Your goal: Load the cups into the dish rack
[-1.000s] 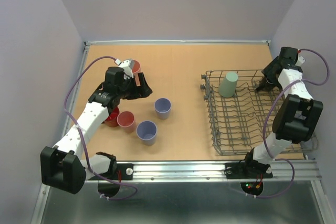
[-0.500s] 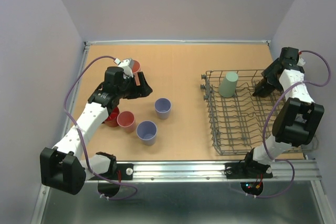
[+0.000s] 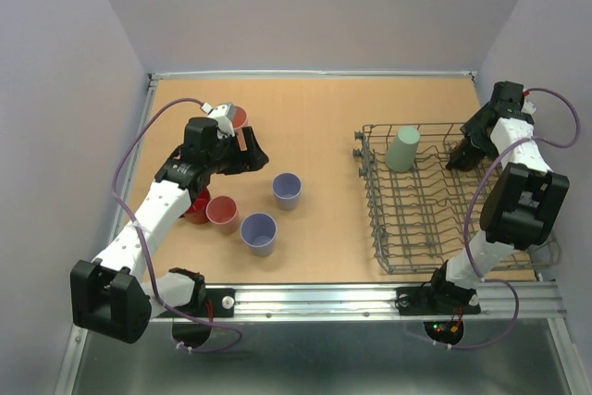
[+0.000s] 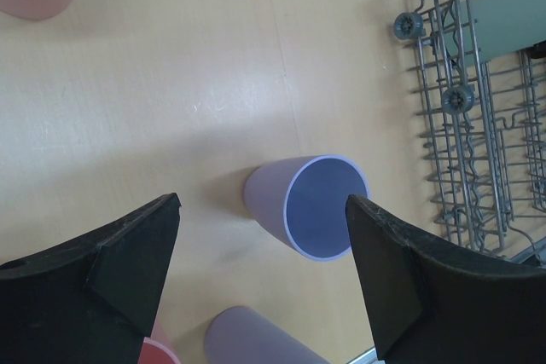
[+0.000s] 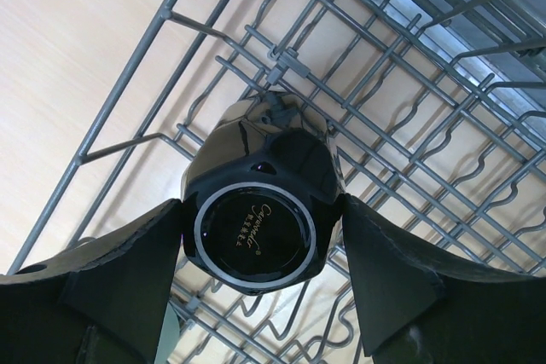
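Observation:
My left gripper (image 3: 257, 153) is open and hovers above the table. In the left wrist view a lavender cup (image 4: 311, 206) stands upright below and between its fingers. A second lavender cup (image 3: 259, 232), a pink cup (image 3: 222, 214) and the red mug (image 3: 196, 205) stand close by. Another pink cup (image 3: 239, 117) is behind the left wrist. My right gripper (image 5: 260, 206) is shut on the dark mug (image 5: 256, 232), held upside down over the wires of the dish rack (image 3: 435, 261) at its far right. The sage-green cup (image 3: 402, 148) sits upside down in the rack's far left.
The rack's near part holds no cups. Its wheeled left side (image 4: 458, 98) faces the cups on the table. Grey walls close in the table on three sides. A metal rail (image 3: 370, 298) runs along the near edge.
My right gripper has moved a little left and lower into the rack with the dark mug. The left arm has not moved.

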`<action>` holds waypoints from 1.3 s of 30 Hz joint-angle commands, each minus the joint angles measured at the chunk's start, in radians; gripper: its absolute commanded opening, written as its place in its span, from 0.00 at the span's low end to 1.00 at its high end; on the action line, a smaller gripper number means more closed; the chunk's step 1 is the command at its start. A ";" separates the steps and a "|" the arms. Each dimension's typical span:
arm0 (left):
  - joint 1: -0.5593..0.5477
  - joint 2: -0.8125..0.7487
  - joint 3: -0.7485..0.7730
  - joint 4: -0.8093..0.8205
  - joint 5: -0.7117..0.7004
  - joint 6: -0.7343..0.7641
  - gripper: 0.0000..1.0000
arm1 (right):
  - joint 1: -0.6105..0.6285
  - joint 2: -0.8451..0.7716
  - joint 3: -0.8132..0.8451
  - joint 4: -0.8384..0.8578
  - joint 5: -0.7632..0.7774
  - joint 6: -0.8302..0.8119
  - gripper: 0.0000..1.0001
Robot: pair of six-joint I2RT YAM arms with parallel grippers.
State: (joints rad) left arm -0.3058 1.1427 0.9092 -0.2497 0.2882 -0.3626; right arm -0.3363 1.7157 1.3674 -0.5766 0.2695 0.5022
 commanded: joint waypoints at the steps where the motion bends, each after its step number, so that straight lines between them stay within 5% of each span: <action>1: -0.001 0.002 0.016 0.043 0.017 -0.004 0.89 | -0.010 0.013 0.071 0.035 0.007 0.030 0.33; 2: -0.001 0.002 0.017 0.041 0.017 -0.004 0.89 | -0.009 0.013 0.073 0.035 0.005 0.029 0.53; 9: -0.001 0.014 0.037 0.046 0.031 -0.009 0.89 | -0.009 -0.021 0.085 0.034 0.007 0.009 1.00; 29: -0.003 0.075 0.123 -0.065 0.009 0.085 0.88 | -0.009 -0.260 0.108 -0.046 0.060 0.032 1.00; 39: -0.075 0.149 0.119 -0.118 -0.001 0.137 0.83 | 0.028 -0.314 0.289 -0.095 -0.058 0.078 1.00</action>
State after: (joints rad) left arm -0.3447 1.2915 0.9859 -0.3450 0.2951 -0.2611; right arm -0.3252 1.4445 1.5551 -0.6571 0.2699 0.5514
